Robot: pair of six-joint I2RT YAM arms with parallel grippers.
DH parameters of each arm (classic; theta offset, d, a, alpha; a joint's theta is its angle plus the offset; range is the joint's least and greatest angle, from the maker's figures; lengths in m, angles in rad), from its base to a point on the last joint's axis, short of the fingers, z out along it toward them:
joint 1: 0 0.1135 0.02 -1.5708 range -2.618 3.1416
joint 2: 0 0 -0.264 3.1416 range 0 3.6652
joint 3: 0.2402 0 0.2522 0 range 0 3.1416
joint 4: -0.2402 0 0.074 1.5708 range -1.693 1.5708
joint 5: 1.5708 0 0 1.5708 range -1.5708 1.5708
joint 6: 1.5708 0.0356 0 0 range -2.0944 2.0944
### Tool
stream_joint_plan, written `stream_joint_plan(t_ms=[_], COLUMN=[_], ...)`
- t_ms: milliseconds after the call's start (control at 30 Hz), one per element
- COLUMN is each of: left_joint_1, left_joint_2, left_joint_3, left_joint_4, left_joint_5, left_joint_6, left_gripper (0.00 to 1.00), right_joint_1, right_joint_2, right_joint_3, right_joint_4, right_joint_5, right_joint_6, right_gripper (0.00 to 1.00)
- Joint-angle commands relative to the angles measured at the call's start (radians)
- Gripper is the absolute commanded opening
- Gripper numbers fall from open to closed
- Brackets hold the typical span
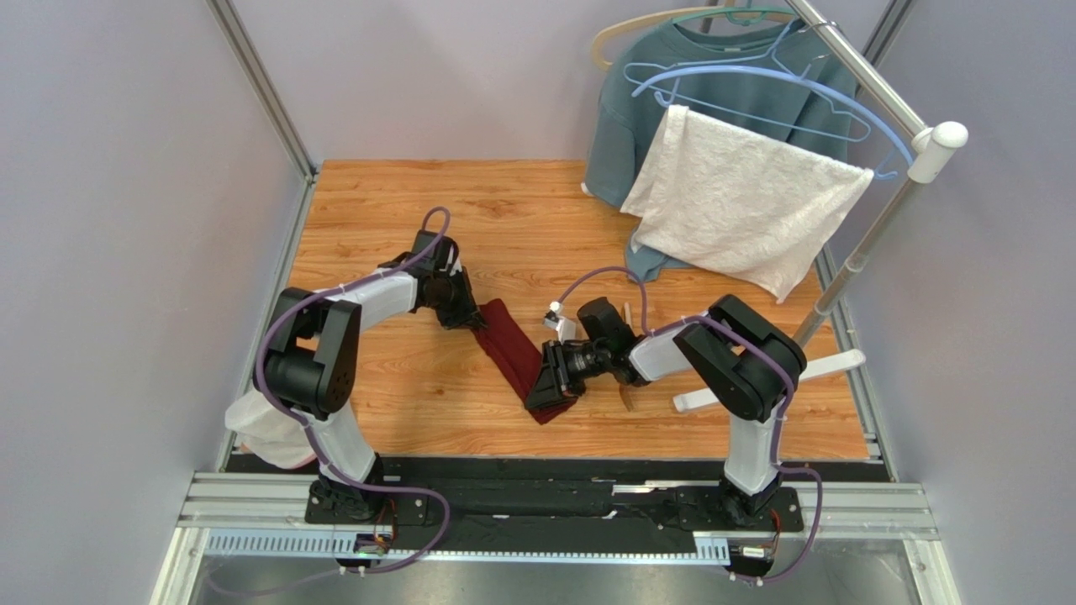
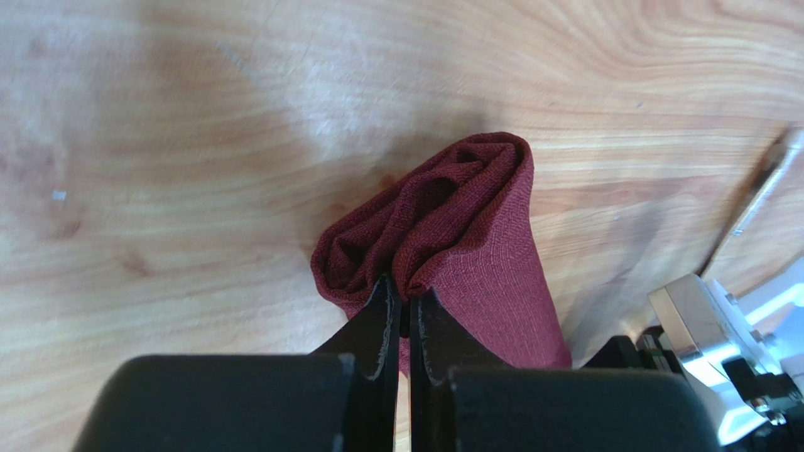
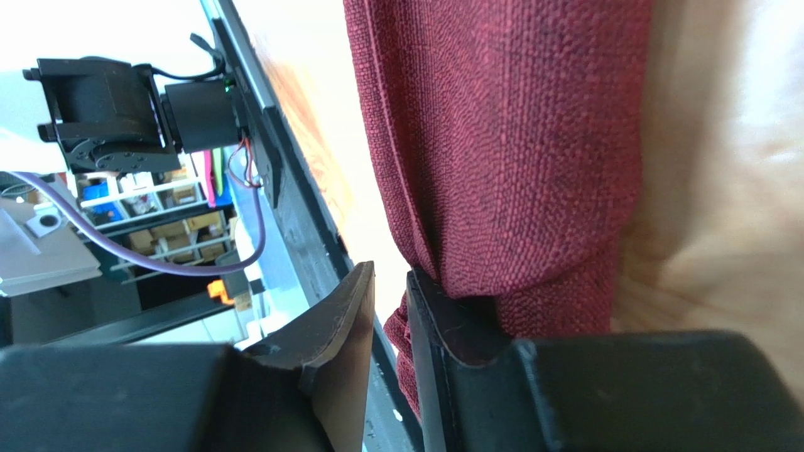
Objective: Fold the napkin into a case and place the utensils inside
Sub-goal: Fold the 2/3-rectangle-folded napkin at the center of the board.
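The maroon napkin lies folded into a narrow oblong strip on the wooden table, running from far left to near right. My left gripper is at its far end. In the left wrist view its jaws are pinched on a bunched fold of the napkin. My right gripper is at the near end, its jaws almost closed with napkin over one finger and in the gap. A golden-brown fork-like piece lies right of the right gripper. A thin utensil shows in the left wrist view. The spoon is not clearly seen.
A grey-blue sweatshirt on hangers and a white towel hang from a rack at the back right. A white bar lies by the right arm. A white cloth sits by the left arm's base.
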Motion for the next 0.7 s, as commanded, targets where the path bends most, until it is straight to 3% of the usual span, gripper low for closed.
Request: stream_joint_plan(t_ms=[0,167,267,400,533,667], left_joint_1=[0.06,0.066,0.066,0.066,0.064,0.066], left_joint_2=[0.027,0.03,0.035,0.049,0.071,0.101], left_joint_3=[0.045,0.104,0.159,0.186,0.204,0.236], left_joint_4=[0.121,0.089,0.003,-0.063,-0.083,-0.106], left_joint_5=[0.025,0.1,0.137,0.163,0.164,0.169], left_joint_6=[0.034,0.049,0.011,-0.025,-0.023,-0.012], left_gripper=[0.0,0.0,0.0,0.0,0.0,0.0], right_joint_1=[-0.037,-0.04,-0.028,-0.026,-0.028,-0.049], right_joint_2=[0.049,-0.011,-0.126,-0.195,-0.121,0.035], right_joint_3=[-0.021,0.109,0.222,0.388,0.577,0.71], right_joint_4=[-0.168,-0.316,-0.493,-0.649,-0.744,-0.714], right_joint_5=[0.211,0.226,0.303,0.382,0.479,0.47], right_joint_6=[-0.151,-0.206,-0.287,-0.379,-0.441,-0.43], right_gripper=[0.29,0.3,0.38,0.58,0.63,0.63])
